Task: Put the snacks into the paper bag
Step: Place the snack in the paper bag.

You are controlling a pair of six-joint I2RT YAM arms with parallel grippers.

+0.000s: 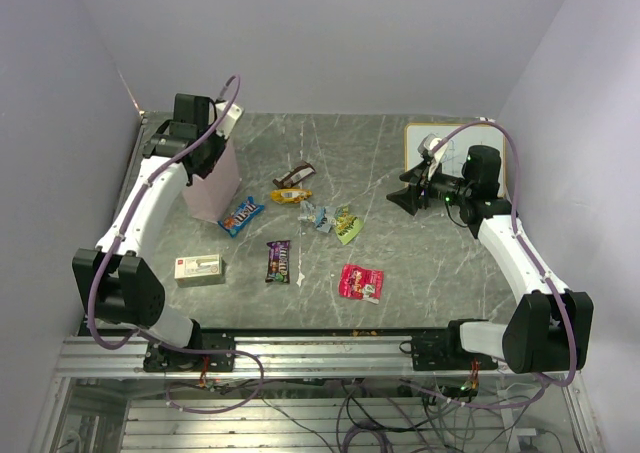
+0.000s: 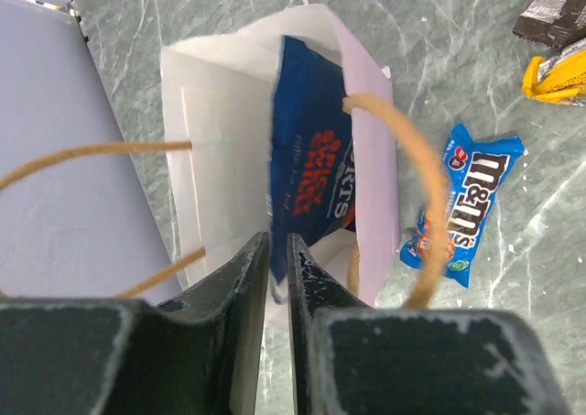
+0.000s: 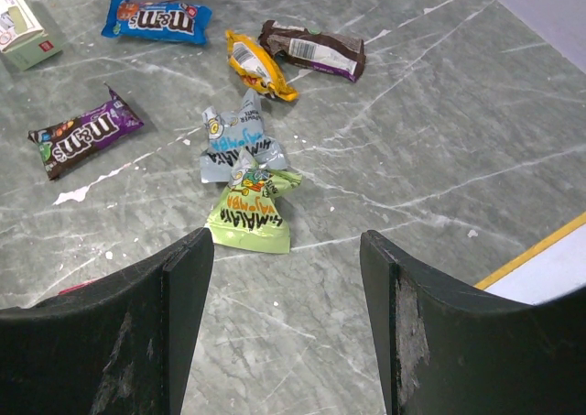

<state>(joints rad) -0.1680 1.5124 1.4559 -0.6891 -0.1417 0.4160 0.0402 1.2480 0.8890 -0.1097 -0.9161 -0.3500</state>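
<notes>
At left, over the bag (image 2: 220, 113), the left fingers (image 2: 240, 287) stand narrowly apart with the lower edge of a dark blue packet (image 2: 311, 168) between them; whether they pinch it cannot be told. The packet stands inside the bag, shown only by the left wrist view. Mid-table (image 3: 439, 140), loose snacks (image 1: 278, 261) lie scattered. A green packet (image 3: 249, 215) lies just ahead of the right fingers (image 3: 188, 287), which are wide and empty. The top view alone shows the pink packet (image 1: 360, 282) whole.

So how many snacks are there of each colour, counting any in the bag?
Blue packet: 1
Dark blue packet, in the paper bag: 1
Brown bar: 1
Dark purple packet: 1
Yellow packet: 1
Silver packet: 1
Green packet: 1
Pink packet: 1
Total: 8
</notes>
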